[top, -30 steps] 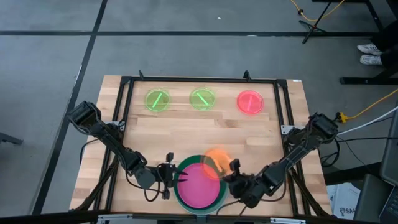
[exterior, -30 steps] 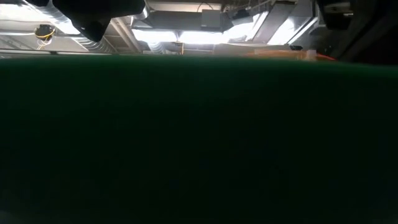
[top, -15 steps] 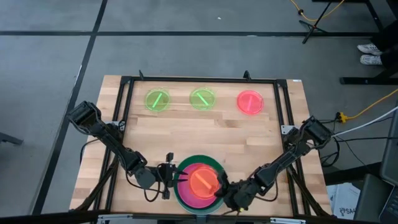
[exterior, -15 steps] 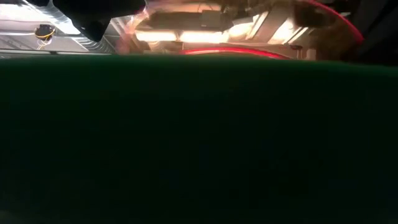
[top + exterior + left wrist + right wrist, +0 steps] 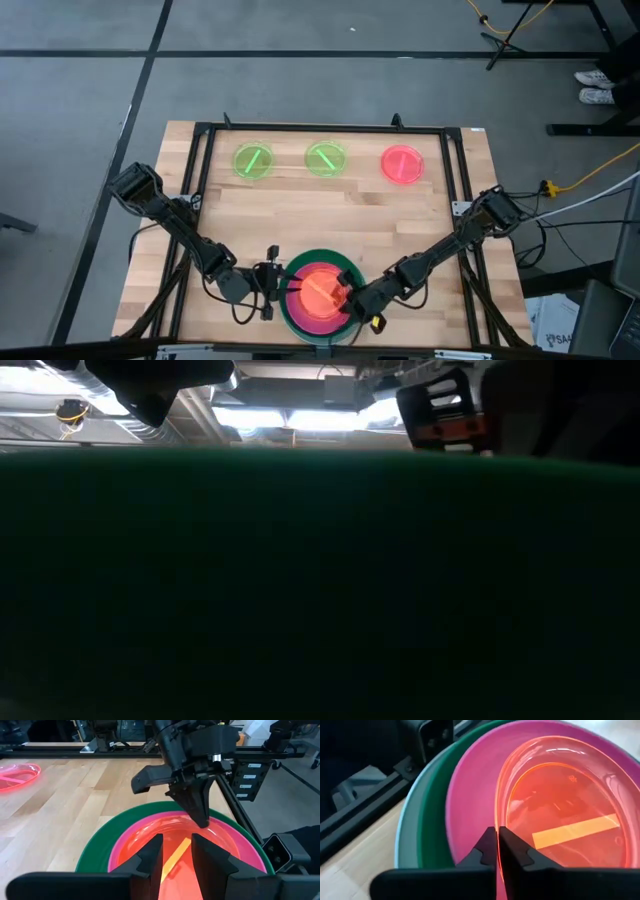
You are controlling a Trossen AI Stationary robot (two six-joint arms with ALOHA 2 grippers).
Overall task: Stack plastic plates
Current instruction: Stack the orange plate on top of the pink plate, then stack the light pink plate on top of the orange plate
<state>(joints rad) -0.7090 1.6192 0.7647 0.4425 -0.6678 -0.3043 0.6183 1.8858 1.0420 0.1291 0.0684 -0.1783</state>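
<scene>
A stack stands at the table's near middle: a dark-green plate (image 5: 322,262) on a light-blue one (image 5: 402,845), with a magenta plate (image 5: 300,310) in it. A translucent orange plate (image 5: 318,292) lies in the magenta one. My right gripper (image 5: 348,299) is shut on the orange plate's rim. My left gripper (image 5: 285,284) is open, and its fingers (image 5: 150,855) reach over the stack's left rim. They do not touch it. Two lime-green plates (image 5: 252,161) (image 5: 326,158) and a pink-red plate (image 5: 402,163) lie flat in a row near the far edge. My right gripper pinches the orange plate's rim (image 5: 498,822) on its right-hand side, one finger inside the rim and one outside. The fingers slant down from the table's near right. The plate lies in the magenta plate's hollow.
The dark-green plate (image 5: 320,590) fills most of the low view. A black frame (image 5: 330,128) runs around the work area. Bare wood (image 5: 330,215) lies between the stack and the far row of plates.
My right gripper has gone toward the table's left and down with the orange plate. The plate was tilted above the stack's far right rim. It now lies in the magenta plate.
</scene>
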